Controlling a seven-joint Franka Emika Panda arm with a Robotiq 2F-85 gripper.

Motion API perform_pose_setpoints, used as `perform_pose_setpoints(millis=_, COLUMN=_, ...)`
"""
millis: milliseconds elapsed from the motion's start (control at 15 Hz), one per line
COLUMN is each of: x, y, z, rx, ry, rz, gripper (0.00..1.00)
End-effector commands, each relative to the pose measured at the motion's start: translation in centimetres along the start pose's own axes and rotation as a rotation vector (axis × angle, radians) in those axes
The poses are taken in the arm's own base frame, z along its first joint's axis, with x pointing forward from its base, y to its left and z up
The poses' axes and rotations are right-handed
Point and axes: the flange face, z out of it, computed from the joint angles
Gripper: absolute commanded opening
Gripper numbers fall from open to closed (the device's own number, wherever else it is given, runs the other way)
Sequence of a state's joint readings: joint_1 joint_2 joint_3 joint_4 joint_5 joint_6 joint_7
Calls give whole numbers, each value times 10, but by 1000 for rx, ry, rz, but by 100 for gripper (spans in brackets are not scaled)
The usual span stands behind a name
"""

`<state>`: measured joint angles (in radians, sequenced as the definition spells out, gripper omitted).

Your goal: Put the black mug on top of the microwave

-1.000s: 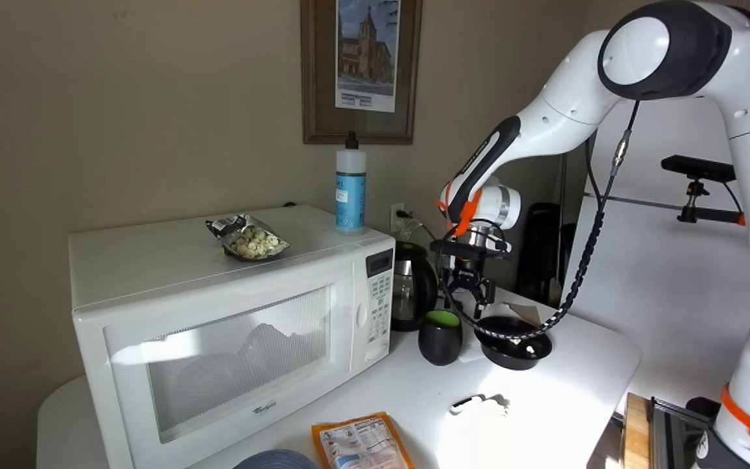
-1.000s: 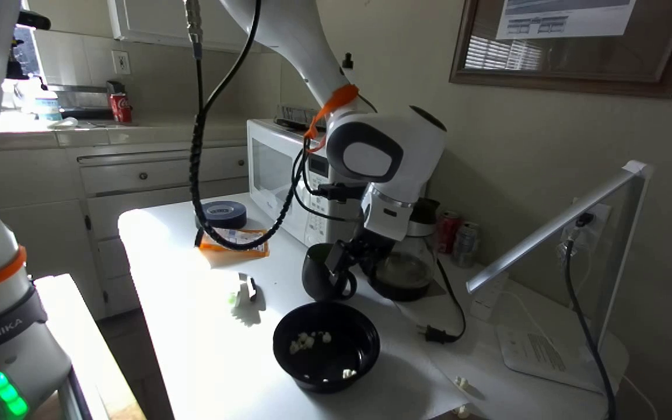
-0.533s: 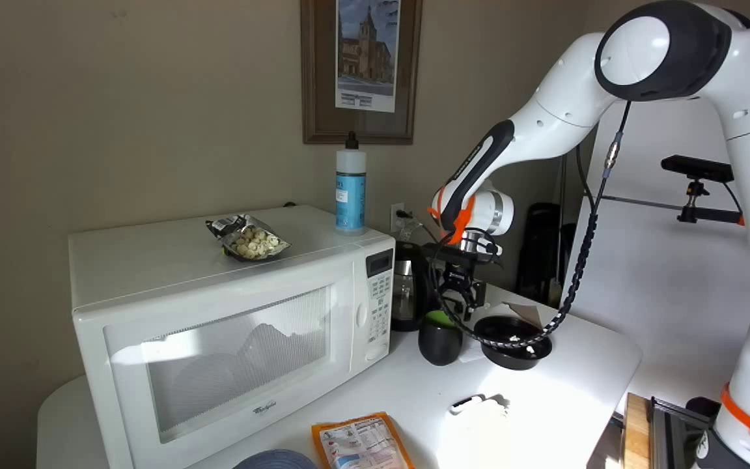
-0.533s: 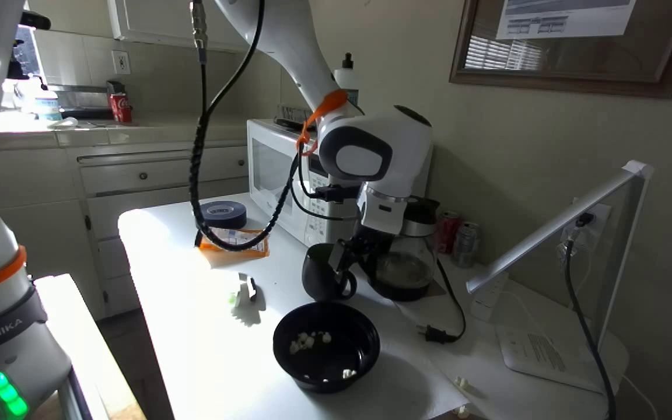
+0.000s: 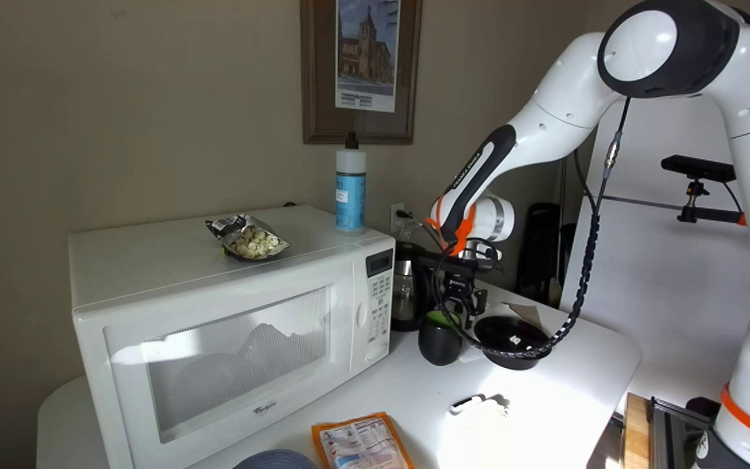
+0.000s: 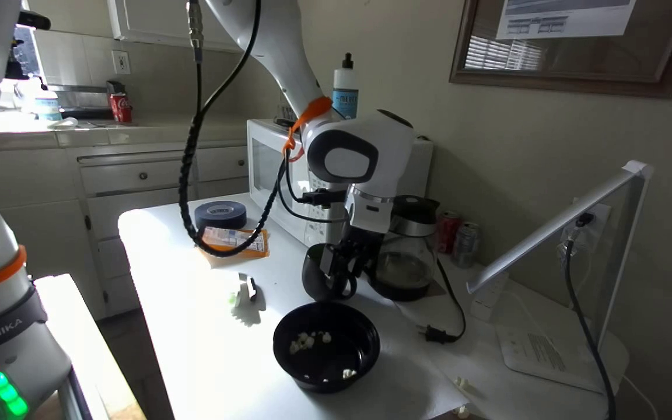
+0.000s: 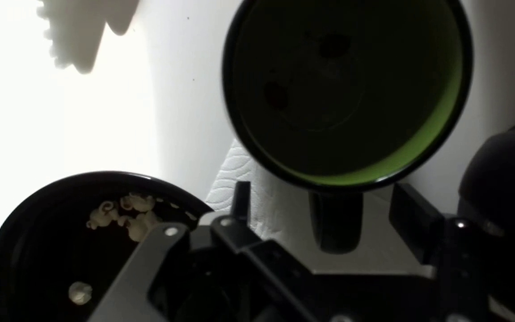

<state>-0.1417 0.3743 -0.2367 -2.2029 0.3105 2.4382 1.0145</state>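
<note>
The black mug (image 5: 439, 344) stands upright on the table beside the microwave's right end, with a green inside. In an exterior view the mug (image 6: 314, 281) is partly covered by my gripper (image 6: 339, 273). In the wrist view the mug (image 7: 342, 89) opens upward and its handle points at my gripper (image 7: 322, 208). The fingers are open, one on each side of the handle, apart from it. My gripper also shows just behind the mug in an exterior view (image 5: 463, 311). The white microwave (image 5: 342, 273) stands left of the mug; it also shows in an exterior view (image 6: 265, 163).
A blue bottle (image 5: 350, 202) and an open popcorn bag (image 5: 254, 240) stand on the microwave. A dark glass jug (image 6: 406, 262) is close beside the gripper. A black bowl (image 6: 327, 350) with popcorn sits near the mug. A looped arm cable (image 5: 586, 260) hangs low over the bowl.
My gripper has moved toward the microwave and lower, and is now closer to the mug's handle. The mug has not moved. The hanging cable has swung a little.
</note>
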Motion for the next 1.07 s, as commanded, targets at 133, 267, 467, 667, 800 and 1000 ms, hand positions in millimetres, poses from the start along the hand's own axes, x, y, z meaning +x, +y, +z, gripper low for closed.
perform_pose_setpoints(millis=133, x=-18, y=9, z=-4, rx=25, ry=33, rz=-64, gripper=45)
perform_pose_setpoints(millis=267, x=-20, y=10, z=-5, rx=39, ry=48, rz=-80, gripper=28)
perform_pose_setpoints(millis=467, x=-21, y=12, z=-6, rx=54, ry=64, rz=-90, gripper=6)
perform_pose_setpoints(millis=667, x=-29, y=20, z=-11, rx=60, ry=72, rz=-123, gripper=6)
perform_pose_setpoints(millis=800, x=-38, y=27, z=-18, rx=58, ry=78, rz=-158, gripper=6)
perform_pose_setpoints(millis=1000, x=-55, y=39, z=-40, rx=41, ry=94, rz=-222, gripper=6)
